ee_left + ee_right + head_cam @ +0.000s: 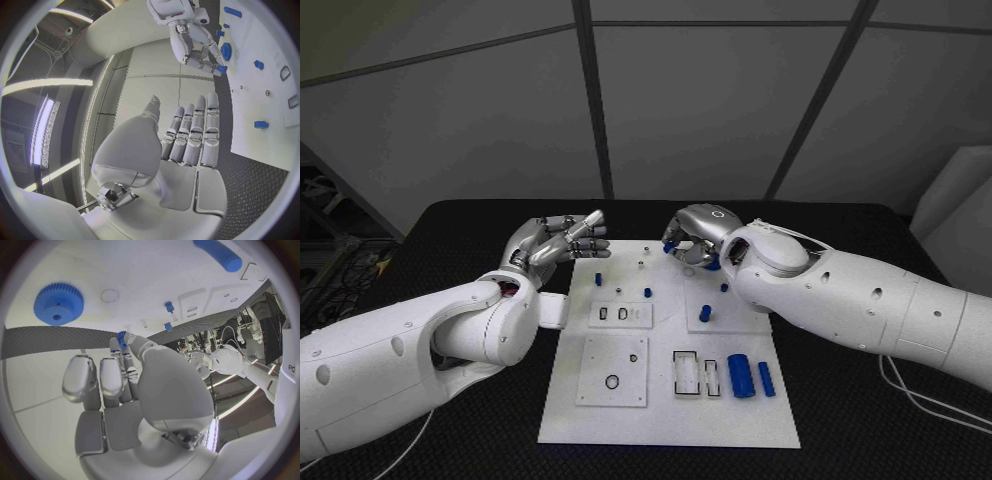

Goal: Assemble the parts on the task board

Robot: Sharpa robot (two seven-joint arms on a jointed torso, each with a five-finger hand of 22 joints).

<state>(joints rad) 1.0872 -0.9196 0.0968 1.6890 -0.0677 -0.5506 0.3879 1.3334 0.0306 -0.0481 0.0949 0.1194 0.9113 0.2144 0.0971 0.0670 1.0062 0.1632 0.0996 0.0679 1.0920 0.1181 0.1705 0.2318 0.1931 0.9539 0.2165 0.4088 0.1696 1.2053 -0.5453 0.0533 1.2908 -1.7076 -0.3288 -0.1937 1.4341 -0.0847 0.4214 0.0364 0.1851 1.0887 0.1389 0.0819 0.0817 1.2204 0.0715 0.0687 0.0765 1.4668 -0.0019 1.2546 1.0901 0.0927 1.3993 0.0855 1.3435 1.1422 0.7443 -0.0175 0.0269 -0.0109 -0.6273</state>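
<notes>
Grey wall panels stand behind a black surface (pixel 473 225) on which the white board (pixel 668 415) lies, centred between the two arms. The right robot hand (pixel 700 235) hangs over the board's far edge with its fingers curled downward; in the right wrist view a small blue part (pixel 121 336) sits at the fingertips, apparently pinched there, just above the board. The left robot hand (pixel 563 243) is raised beside the board's far left corner, fingers straight and together, holding nothing. On the board lie a blue gear (pixel 58 302), several short blue pegs (pixel 599 279) standing near the middle, and two blue cylinders (pixel 740 375) side by side near the right edge, next to empty rectangular slots (pixel 687 371). Risk 1: the pinch on the part looks shallow, at the fingertips only; a tilt of the wrist could let it rotate or drop, and it would likely roll off the far edge onto the surface. Risk 2: the target, a metal pin left of the curled fingers, is small, so a misaligned descent could jam the part against the pin's tip and shift the board. Risk 3: the right forearm passes low over the standing pegs; a careless withdrawal could knock them. The left robot hand does not brace the board.
</notes>
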